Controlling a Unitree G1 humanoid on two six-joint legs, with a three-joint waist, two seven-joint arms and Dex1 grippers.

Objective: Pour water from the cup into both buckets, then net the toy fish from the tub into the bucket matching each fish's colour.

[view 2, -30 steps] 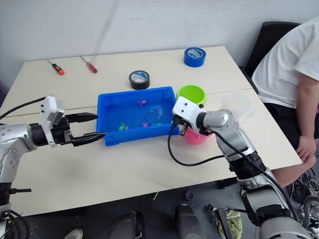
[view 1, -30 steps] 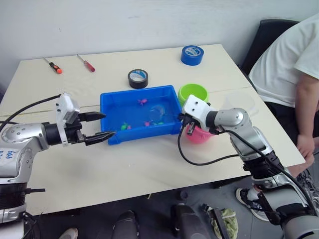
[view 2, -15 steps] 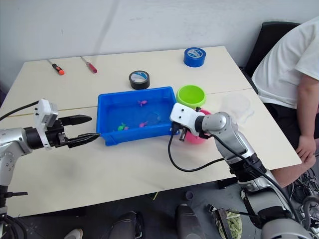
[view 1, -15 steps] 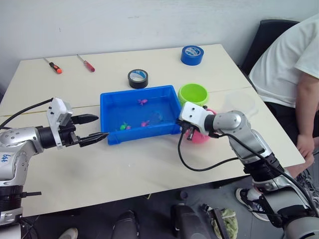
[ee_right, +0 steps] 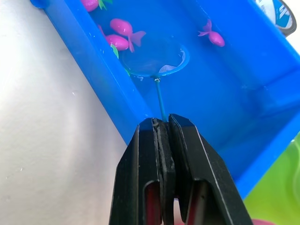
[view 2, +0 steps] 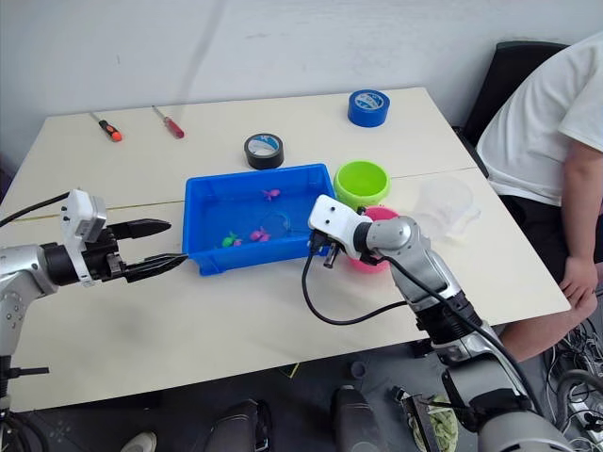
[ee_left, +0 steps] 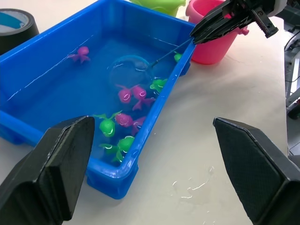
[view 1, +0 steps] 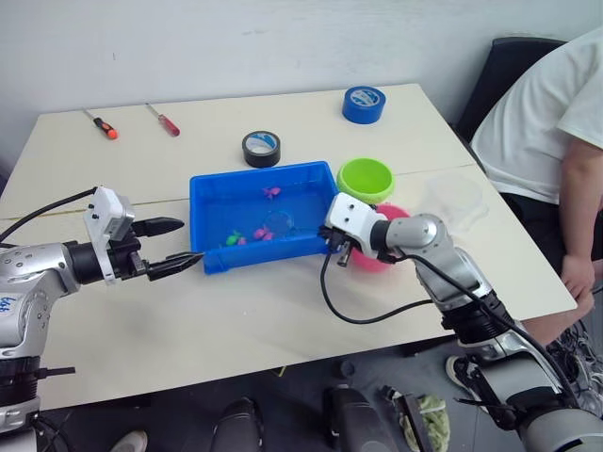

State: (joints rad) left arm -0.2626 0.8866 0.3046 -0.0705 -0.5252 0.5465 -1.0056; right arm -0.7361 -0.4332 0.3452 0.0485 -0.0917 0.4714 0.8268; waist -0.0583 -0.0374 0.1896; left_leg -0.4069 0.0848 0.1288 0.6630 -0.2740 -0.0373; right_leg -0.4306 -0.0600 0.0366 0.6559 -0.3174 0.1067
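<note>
The fingers of the right gripper (ee_right: 164, 129) are clenched flat on the thin handle of the net (ee_right: 156, 58), which runs out straight ahead of the fingertips, over the near wall of the tub (view 1: 215, 262), with the hoop lowered into the water. Just beyond the hoop's rim two pink fish (ee_right: 123, 33) are seen, touching or nearly touching it; a third pink fish (ee_right: 213, 36) lies well apart, further into the tub. Two green fish (ee_left: 108, 126) are gathered with more pink ones nearer the left gripper (ee_left: 154, 176), whose fingers are spread wide and grasp nothing, pointed at the tub's end wall from just outside it.

Behind the right fingers stands the pink bucket (view 2: 384, 215), with the green bucket (view 2: 362, 179) beside it and the clear cup (view 2: 445, 202) further off on the surface (view 1: 283, 311).

The netting step is judged to be under way, with fish not yet lifted. The net is judged light, its handle thin and somewhat springy, so the hoop may wobble when raised; the hold near the handle's end gives reach but little stiffness. The fish are small, wet and probably slippery, and they are likely to drift away from the rim unless scooped from below. The mesh is soft, so a slow, level lift is called for.
</note>
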